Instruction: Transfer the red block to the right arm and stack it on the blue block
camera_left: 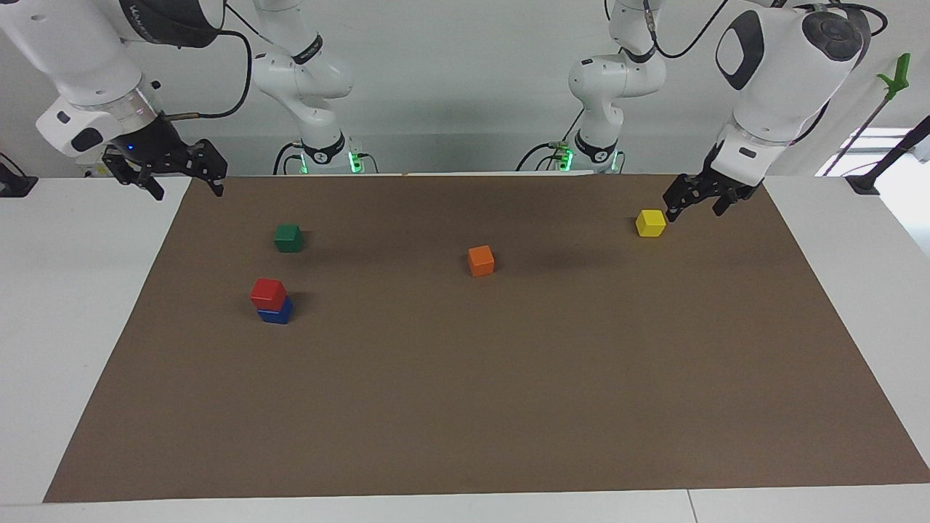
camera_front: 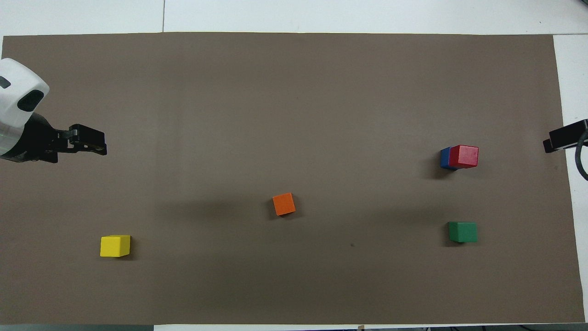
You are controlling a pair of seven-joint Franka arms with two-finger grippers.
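Observation:
The red block [camera_left: 268, 293] sits on the blue block [camera_left: 277, 312], slightly off square, toward the right arm's end of the brown mat. The stack also shows in the overhead view: the red block [camera_front: 464, 156] on the blue block [camera_front: 444, 157]. My right gripper [camera_left: 184, 186], with its blue light, is open and empty. It hangs high by the mat's edge at the right arm's end, apart from the stack. My left gripper [camera_left: 694, 210] is open and empty, raised high, well apart from the yellow block [camera_left: 650, 223]. It also shows in the overhead view [camera_front: 92, 140].
A green block [camera_left: 288, 237] lies between the stack and the robots. An orange block [camera_left: 480, 261] lies mid-mat. The brown mat [camera_left: 508, 407] covers most of the white table. A black stand with a green clip [camera_left: 897, 76] is at the left arm's end.

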